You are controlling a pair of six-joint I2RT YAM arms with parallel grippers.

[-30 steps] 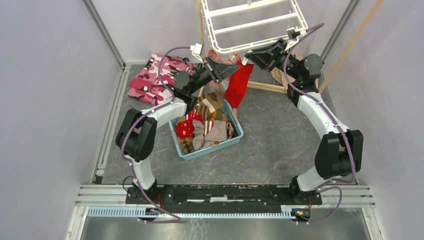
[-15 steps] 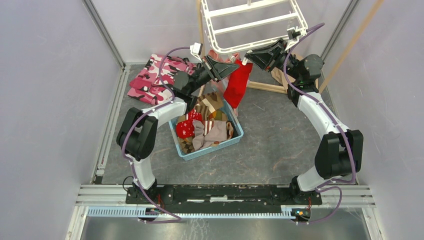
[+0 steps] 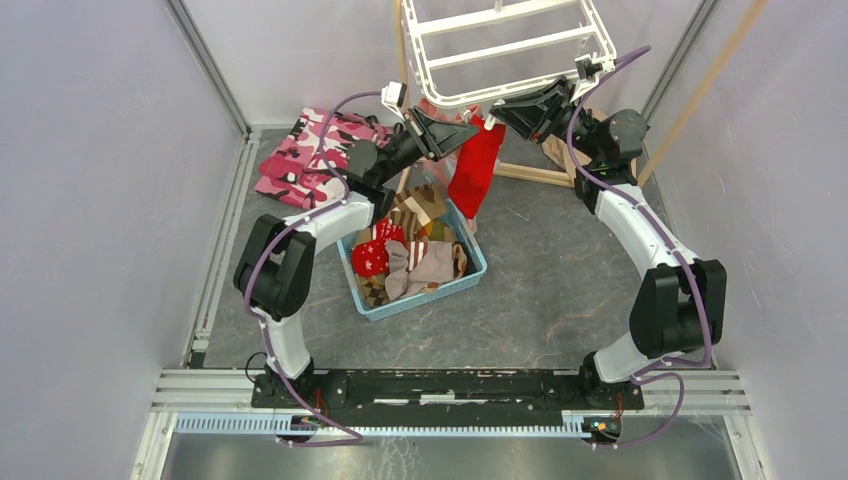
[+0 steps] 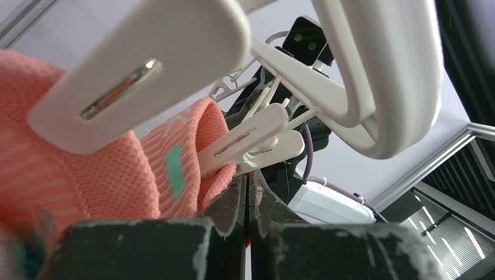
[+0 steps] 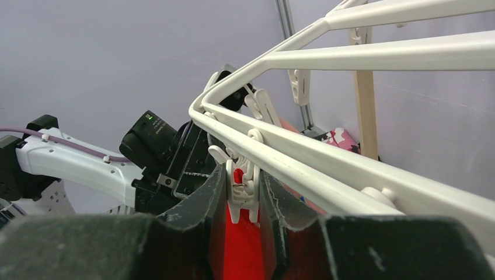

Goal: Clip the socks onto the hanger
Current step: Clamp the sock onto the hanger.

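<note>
The white hanger [image 3: 510,45] hangs at the back, with its rim [image 5: 327,157] running across the right wrist view. A red sock [image 3: 477,165] dangles below its near edge. My left gripper [image 3: 476,125] is shut on the sock's top edge, which shows as a thin red strip between the jaws [image 4: 246,181]. My right gripper [image 3: 492,116] is shut on a white clip peg [image 5: 244,192] on the rim, with red sock [image 5: 242,251] right beneath it. Beside the left gripper, another peg [image 4: 245,140] holds a salmon-pink sock [image 4: 175,169].
A blue basket [image 3: 425,300] with several more socks stands below the left arm. A pink camouflage garment [image 3: 310,160] lies at the back left. Wooden stand poles [image 3: 700,90] rise behind the right arm. Walls close in on both sides.
My left gripper has lifted the red sock's top slightly toward the hanger rim. The right gripper stays on the peg.
</note>
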